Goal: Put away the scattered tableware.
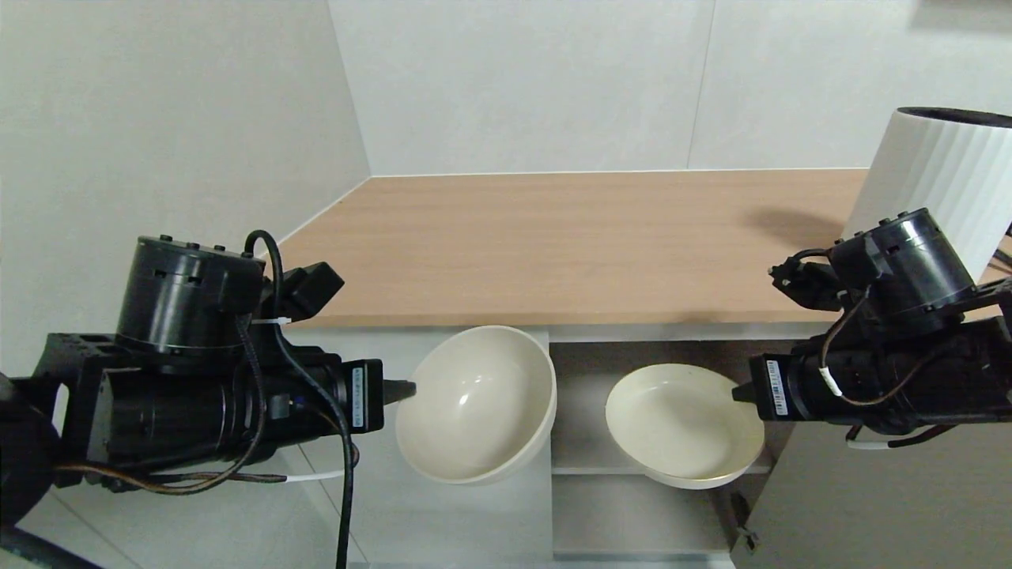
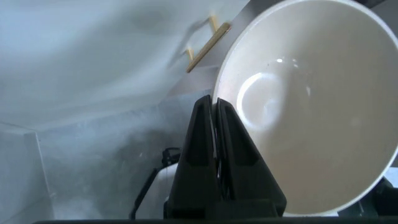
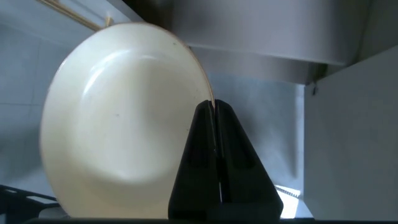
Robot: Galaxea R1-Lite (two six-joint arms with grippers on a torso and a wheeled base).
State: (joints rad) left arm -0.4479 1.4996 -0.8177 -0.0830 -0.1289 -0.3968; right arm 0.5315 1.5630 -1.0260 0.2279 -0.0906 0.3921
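Note:
My left gripper (image 1: 411, 389) is shut on the rim of a deep cream bowl (image 1: 478, 403), held tilted in the air below the counter's front edge. In the left wrist view the bowl (image 2: 311, 106) sits just past the closed fingers (image 2: 202, 124). My right gripper (image 1: 737, 392) is shut on the rim of a shallow cream plate (image 1: 684, 423), held in front of the open cabinet shelf. The right wrist view shows the plate (image 3: 124, 118) clamped at its edge by the gripper (image 3: 214, 109).
A wooden countertop (image 1: 569, 237) runs across the back, with a ribbed white cylinder (image 1: 937, 178) at its right end. Below it an open white cabinet (image 1: 624, 506) has a shelf (image 1: 585, 458) and a door (image 1: 870, 506) swung open at right. White walls surround.

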